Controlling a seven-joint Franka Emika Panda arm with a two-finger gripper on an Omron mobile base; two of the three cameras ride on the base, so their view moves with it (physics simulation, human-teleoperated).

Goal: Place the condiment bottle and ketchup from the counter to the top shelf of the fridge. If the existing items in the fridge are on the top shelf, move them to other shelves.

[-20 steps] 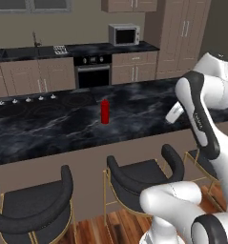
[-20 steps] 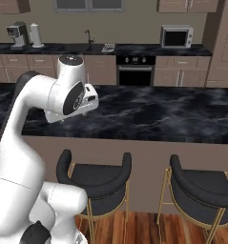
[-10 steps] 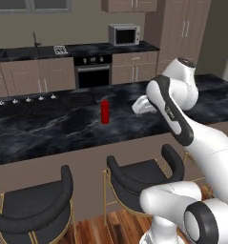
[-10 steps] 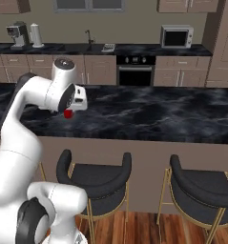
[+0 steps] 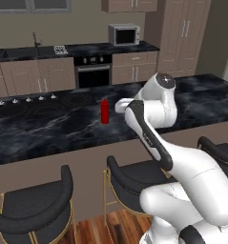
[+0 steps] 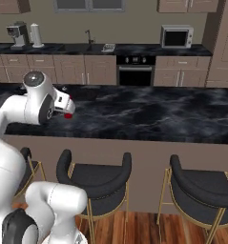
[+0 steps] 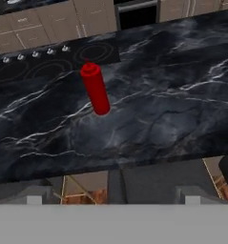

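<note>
The ketchup [image 5: 105, 111], a tall plain red squeeze bottle, stands upright on the black marble counter [image 5: 48, 128]. In the hand view the ketchup [image 7: 95, 89] sits left of centre, well ahead of the tips. My gripper [image 5: 119, 106] hovers just to the right of the bottle, open and holding nothing. From the right base view my gripper [image 6: 67, 106] covers most of the ketchup [image 6: 67, 115], so just a red sliver shows. In the hand view my gripper [image 7: 113, 198] has its tips set wide apart over the counter [image 7: 158, 109]. The condiment bottle and the fridge with its shelves are out of view.
A cooktop [image 5: 39, 102] with a row of knobs is set into the counter left of the bottle. Black bar stools [image 5: 34, 205] [image 6: 96, 176] line the near side. The back wall holds a microwave [image 5: 124, 34], an oven [image 6: 134, 71] and a coffee machine [image 6: 17, 34].
My arm has swung left across the counter, bringing the open gripper from the right side to just beside the ketchup. The bottle has not moved.
</note>
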